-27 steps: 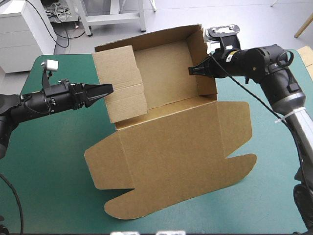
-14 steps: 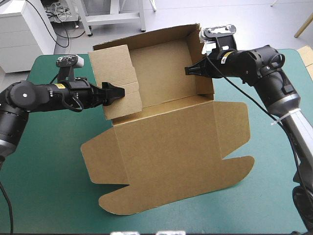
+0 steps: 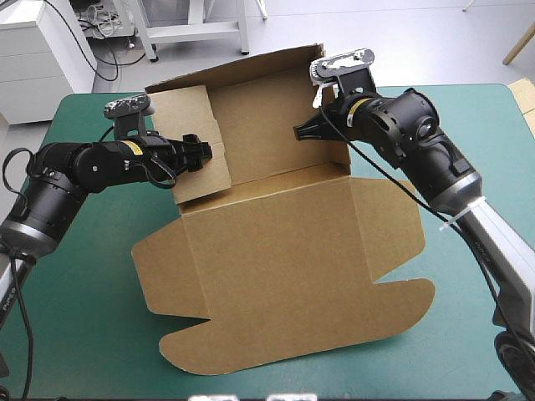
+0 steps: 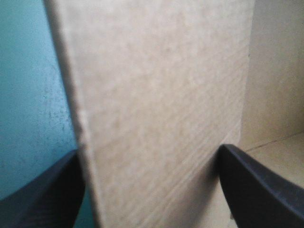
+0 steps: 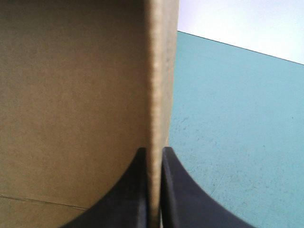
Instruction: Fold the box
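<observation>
At the box [image 3: 276, 251] walls, right hand [image 3: 298, 134] pinches, left hand [image 3: 198, 143] straddles open.

Raised walls shut off the far middle; open cover lies on both sides and along the near edge.

The brown cardboard box [image 3: 276, 251] fills the table's middle. Its flat lid lies low toward the near edge and is passable from above, while its upright back, left and right walls fence the far part. The left wall stands between the spread black fingers of the left gripper [image 3: 197, 150] and the right wall is pinched by the right gripper [image 3: 298, 134], so both arms bar the far corners. Between the walls the tray is open from above. The teal-green table cover [image 3: 84, 276] lies bare at left, right and near.
</observation>
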`<state>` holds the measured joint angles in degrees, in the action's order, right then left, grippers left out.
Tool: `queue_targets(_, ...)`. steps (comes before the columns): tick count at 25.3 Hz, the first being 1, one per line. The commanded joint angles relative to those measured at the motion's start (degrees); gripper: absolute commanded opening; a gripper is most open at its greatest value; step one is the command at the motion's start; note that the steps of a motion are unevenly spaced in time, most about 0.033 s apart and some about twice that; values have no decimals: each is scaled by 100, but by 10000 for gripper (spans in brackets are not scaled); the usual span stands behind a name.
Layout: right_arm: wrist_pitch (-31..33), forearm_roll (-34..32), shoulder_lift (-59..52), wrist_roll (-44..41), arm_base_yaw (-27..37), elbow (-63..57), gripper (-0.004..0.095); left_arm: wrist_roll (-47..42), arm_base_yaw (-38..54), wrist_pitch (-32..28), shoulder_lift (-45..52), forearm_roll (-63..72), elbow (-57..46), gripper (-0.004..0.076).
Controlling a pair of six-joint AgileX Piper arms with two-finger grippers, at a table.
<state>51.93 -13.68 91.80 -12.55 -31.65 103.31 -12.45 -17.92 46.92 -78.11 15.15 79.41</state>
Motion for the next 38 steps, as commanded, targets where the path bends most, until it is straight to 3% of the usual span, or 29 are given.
queue_targets(1,-419,-128,-232,-140,-241,182,-13,-65,-51,-550,145,177,203,545)
queue_targets(5,-407,-198,-232,-231,-337,182,-13,-231,-51,-576,145,-131,203,538)
queue_targets(8,-407,-186,-232,-320,-337,182,-13,-348,-51,-652,133,-250,203,449)
queue_targets(10,-395,-186,-232,-320,-337,182,-13,-359,-51,-794,133,-172,177,286)
queue_targets(11,-385,-175,-232,-320,-337,182,-13,-359,-51,-889,133,-144,176,76)
queue_targets(12,-375,-163,-232,-333,-337,182,-14,-359,-51,-968,133,-144,176,-4)
queue_targets(16,-312,-98,-232,-333,-337,182,-14,-337,-51,-1109,133,-157,176,-8)
queue_targets(20,121,-44,-232,-341,-337,182,-14,-10,-110,-858,133,-157,176,-8)
queue_targets(24,606,-486,-232,-834,-249,182,-16,179,-422,-577,-117,-494,482,-8)
queue_targets(26,862,-80,-151,-825,19,182,-16,179,-423,151,-603,-743,955,-8)
queue_targets(29,1400,312,59,-693,335,182,-16,224,-423,760,-1138,-756,1402,-8)
queue_targets(34,1511,1151,673,-174,887,51,-16,291,-458,1038,-2106,-724,1862,-8)
queue_targets(38,1511,1368,1117,-9,980,7,-16,302,-508,1357,-2538,-1061,1885,-8)
